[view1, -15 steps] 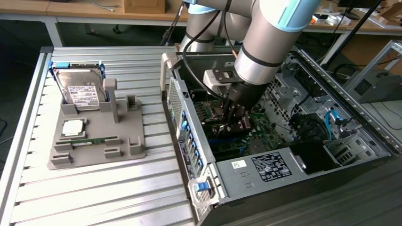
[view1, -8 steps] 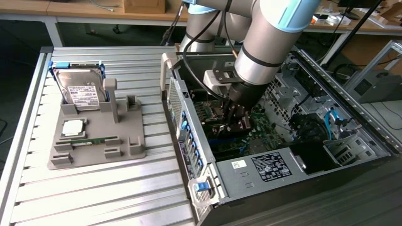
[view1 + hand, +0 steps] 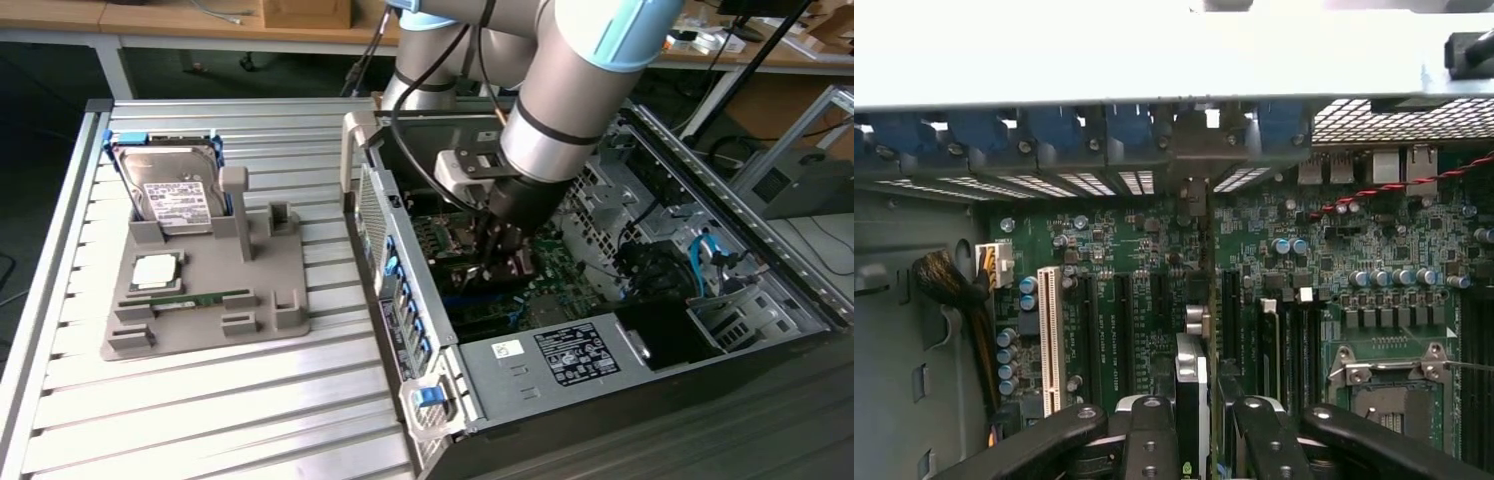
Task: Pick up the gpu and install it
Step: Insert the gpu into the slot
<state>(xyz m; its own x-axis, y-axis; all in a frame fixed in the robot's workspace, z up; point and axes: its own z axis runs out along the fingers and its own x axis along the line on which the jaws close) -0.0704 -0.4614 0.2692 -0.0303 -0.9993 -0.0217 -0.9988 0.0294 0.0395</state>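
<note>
Wrist view | gripper [image 3: 1197, 440] pinching gpu [image 3: 1192, 385] edge-on | long axis toward motherboard [image 3: 1134, 300] rear brackets

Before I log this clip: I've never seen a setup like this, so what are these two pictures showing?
A grey robot arm reaches into an open computer case on a slatted metal table. The exterior view is taken from a camera off the arm; the wrist view looks down from the arm's wrist at the green motherboard. The gripper is closed on the gpu, a thin card seen edge-on, held above the expansion slots. Beside the case, a grey holder carries a hard drive, a processor chip and a memory stick.
</note>
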